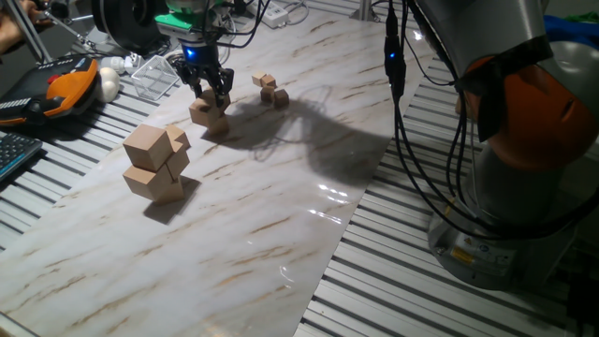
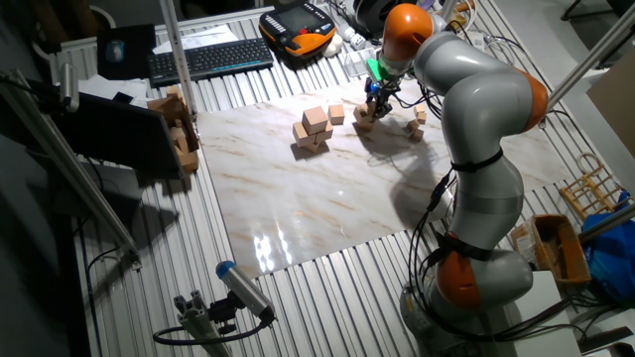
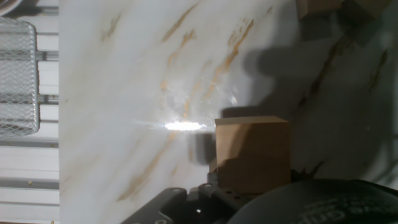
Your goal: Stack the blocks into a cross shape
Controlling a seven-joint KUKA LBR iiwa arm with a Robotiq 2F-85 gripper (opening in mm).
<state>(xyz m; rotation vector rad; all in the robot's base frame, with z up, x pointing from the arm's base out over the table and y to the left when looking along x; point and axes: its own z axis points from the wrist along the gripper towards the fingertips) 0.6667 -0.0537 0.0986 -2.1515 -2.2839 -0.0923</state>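
On the marbled white table sheet [image 1: 281, 234], a light-tan wooden cube [image 1: 208, 114] was seen directly beneath the black two-finger gripper [image 1: 211, 94]; whether it was clamped could not be told.

Arm outstretched, fingers [image 1: 214, 95] pointing down

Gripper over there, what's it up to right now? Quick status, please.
Gripper down at the middle-size blocks, fingers astride the top one; grip unconfirmed. Cross not yet formed. Bigger cubes and tiny cubes stand apart, nothing blocking.
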